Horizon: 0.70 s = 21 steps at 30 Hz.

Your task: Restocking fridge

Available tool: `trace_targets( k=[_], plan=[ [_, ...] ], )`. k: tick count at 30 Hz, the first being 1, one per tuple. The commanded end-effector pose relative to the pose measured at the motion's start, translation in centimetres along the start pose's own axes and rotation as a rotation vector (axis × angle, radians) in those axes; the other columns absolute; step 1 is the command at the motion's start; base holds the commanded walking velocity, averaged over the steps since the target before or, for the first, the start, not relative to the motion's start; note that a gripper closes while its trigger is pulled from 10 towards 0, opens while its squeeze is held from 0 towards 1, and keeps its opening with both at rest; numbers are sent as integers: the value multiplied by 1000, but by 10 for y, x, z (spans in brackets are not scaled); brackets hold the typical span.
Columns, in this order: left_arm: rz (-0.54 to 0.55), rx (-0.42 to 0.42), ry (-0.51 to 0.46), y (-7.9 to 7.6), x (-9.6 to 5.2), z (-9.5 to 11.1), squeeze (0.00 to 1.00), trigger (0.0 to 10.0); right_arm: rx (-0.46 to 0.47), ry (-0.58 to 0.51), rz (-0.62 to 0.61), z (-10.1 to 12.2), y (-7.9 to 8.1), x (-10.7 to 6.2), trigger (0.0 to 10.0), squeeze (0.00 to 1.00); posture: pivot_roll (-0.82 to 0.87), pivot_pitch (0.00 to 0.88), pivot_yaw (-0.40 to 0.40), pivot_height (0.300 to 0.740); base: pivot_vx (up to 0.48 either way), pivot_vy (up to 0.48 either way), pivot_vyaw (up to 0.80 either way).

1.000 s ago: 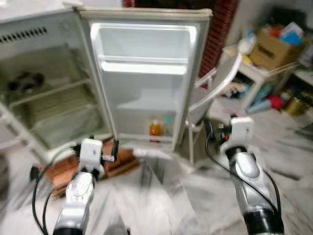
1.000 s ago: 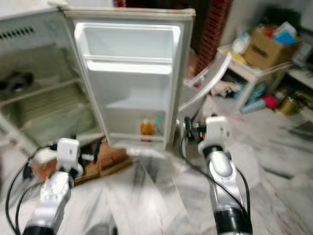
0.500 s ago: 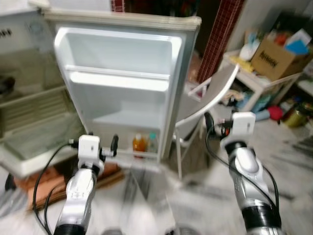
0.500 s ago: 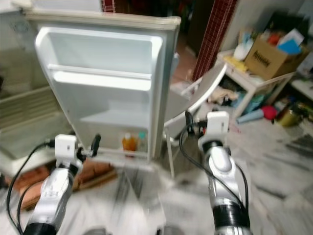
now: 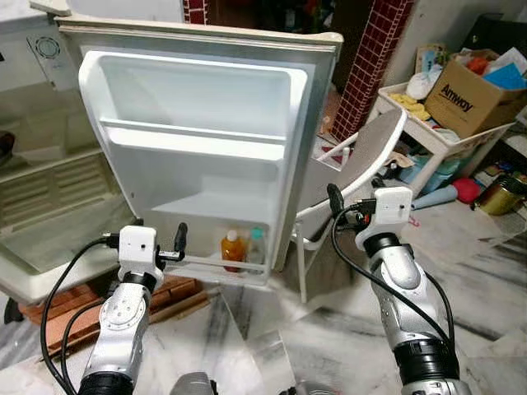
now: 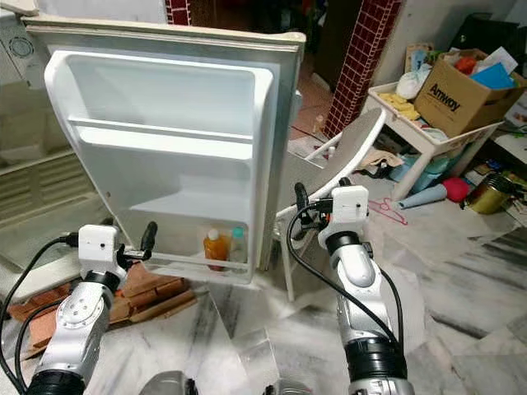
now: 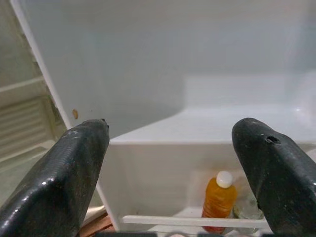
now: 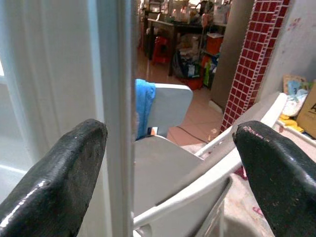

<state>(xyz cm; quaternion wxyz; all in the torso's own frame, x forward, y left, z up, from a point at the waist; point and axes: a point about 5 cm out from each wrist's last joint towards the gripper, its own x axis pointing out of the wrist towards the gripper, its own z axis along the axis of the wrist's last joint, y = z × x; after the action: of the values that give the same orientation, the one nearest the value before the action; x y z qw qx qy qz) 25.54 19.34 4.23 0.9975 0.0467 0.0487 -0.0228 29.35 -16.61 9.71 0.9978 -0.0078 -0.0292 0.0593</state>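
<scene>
The fridge door [image 5: 206,107] stands wide open, its white inner side facing me. On its bottom door shelf an orange bottle [image 5: 232,249] with a white cap stands beside a clear bottle [image 5: 256,248]. The fridge's inside [image 5: 49,189] with its wire shelves lies to the left. My left gripper [image 5: 156,240] is open and holds nothing, a short way in front of the door's lower shelf; the orange bottle [image 7: 218,200] sits low between its fingers in the left wrist view. My right gripper [image 5: 354,193] is open and holds nothing, by the door's outer edge [image 8: 116,98].
A white plastic chair [image 5: 354,164] leans right behind the door's edge. A white table [image 5: 428,123] with a cardboard box [image 5: 473,82] and clutter stands at the right, a golden pot [image 5: 498,193] on the floor beside it. Bricks [image 5: 66,309] prop up the fridge. Marble floor lies ahead.
The whole picture has shifted and sharpened, so the camera has moved; the door now sits closer. Both grippers stay open, held out in front.
</scene>
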Motion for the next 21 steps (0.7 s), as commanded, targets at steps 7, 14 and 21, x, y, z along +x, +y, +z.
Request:
trace_targets(
  k=[7,14,21],
  plan=[
    [9,1,29,-2,-2,-4,0,10000,-10,1,-9,-1,-3,-2,10000,0,54,0,-32,740,0,-480,0],
    [4,11,27,-2,-1,-4,0,10000,-22,-5,8,-1,-3,-1,10000,0,54,0,-32,740,0,-480,0],
    [30,-4,24,2,-3,-4,0,10000,-37,-17,32,1,0,-1,10000,0,59,0,-38,740,0,-121,661]
  ],
)
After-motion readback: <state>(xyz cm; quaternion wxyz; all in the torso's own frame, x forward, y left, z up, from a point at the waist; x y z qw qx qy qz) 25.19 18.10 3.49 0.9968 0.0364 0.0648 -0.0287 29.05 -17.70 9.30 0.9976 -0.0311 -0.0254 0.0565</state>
